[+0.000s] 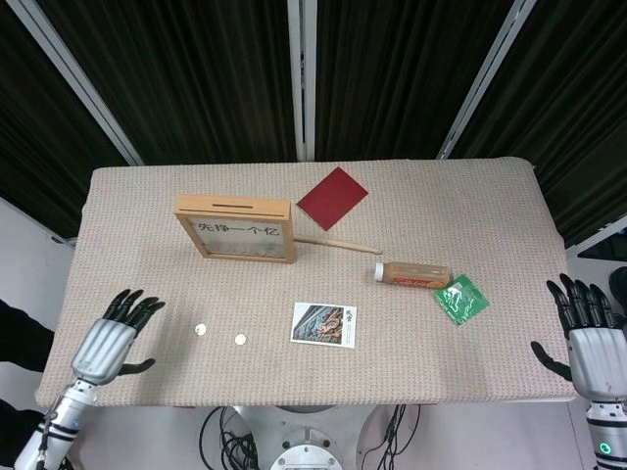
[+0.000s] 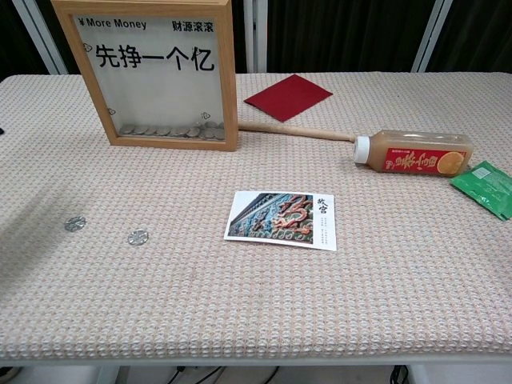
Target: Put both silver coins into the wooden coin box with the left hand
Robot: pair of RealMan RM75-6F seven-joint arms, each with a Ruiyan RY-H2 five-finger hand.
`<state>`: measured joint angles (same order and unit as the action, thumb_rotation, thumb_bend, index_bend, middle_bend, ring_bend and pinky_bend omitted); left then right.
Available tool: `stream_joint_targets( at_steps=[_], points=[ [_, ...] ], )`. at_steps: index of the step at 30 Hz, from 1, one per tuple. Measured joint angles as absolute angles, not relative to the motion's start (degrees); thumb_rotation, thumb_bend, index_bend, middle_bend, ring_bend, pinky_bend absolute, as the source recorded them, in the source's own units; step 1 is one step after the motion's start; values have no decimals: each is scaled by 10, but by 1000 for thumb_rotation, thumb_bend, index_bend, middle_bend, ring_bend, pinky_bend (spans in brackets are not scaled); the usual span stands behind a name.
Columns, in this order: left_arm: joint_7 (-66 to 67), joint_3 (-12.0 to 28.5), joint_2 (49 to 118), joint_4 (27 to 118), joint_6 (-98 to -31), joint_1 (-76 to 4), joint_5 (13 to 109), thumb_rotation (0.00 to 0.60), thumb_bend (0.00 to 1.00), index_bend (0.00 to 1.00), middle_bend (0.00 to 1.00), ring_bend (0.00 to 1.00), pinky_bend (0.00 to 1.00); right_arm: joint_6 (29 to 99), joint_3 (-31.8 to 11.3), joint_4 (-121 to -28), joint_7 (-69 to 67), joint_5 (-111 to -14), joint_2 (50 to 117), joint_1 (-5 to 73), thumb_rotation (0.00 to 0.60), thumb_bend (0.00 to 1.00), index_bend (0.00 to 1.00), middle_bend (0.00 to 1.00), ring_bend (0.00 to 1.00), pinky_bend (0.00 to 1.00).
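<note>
Hovering left hand (image 1: 108, 338) (fingers spread, holding nothing) near two silver coins (image 1: 200, 330), wooden coin box (image 1: 235, 228) beyond.

The coin box (image 1: 236, 228) stands upright at the table's (image 1: 470, 196) back left. Two coins (image 1: 200, 330) (image 1: 240, 340) lie side by side in front of it — a card (image 1: 324, 324) just to their right. Behind that a stick (image 1: 337, 244), then a bottle (image 1: 412, 274) on its side and a packet (image 1: 461, 298) further right.
</note>
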<state>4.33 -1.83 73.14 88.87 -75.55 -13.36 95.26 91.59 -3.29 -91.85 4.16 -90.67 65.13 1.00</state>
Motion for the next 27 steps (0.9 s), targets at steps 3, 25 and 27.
stream_joint_targets(
  at_steps=[3,25,27],
  points=[
    [48,-18,755,882,-732,-150,953,600,78,191,129,11,69,914,-29,-917,33,-910,651,10,600,142,0,0,0,0],
    [93,-10,871,787,-673,-189,901,600,273,327,137,11,72,928,-28,-915,2,-918,643,3,600,85,0,0,0,0],
    [94,-10,873,785,-670,-190,896,600,285,327,137,11,72,926,-29,-913,2,-916,643,3,600,85,0,0,0,0]
  ],
)
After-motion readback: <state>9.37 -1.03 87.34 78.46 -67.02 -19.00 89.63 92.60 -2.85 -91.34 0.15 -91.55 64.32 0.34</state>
